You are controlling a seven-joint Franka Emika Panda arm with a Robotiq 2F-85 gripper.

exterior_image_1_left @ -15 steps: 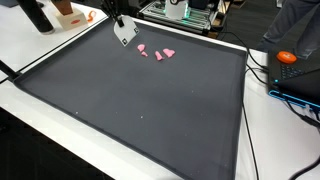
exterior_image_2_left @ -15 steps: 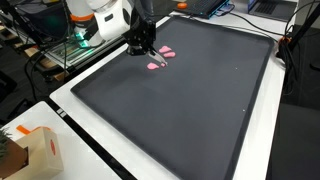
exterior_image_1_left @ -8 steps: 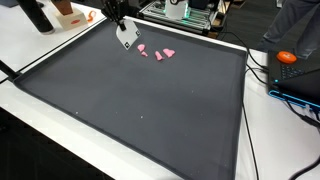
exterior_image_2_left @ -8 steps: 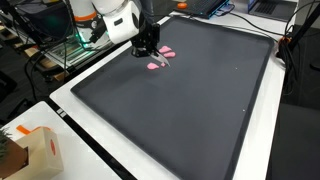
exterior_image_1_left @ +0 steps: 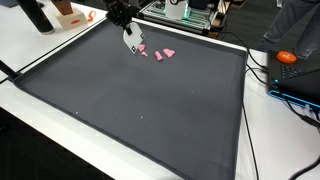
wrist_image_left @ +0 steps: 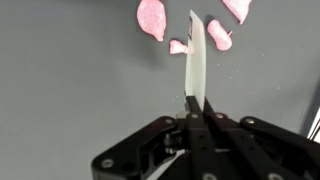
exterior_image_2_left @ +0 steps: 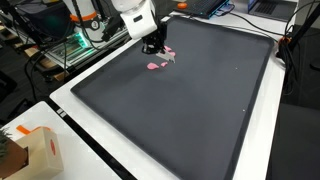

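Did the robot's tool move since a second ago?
Yes. The tool, shut on a white card, has slid closer to the pink pieces, which stayed put.

no writing, label, brand, number or sign can be read in any of the views. the cardboard box [exterior_image_2_left: 32, 152] at the lower left of an exterior view carries a printed red mark on its face, but no words can be read on it.
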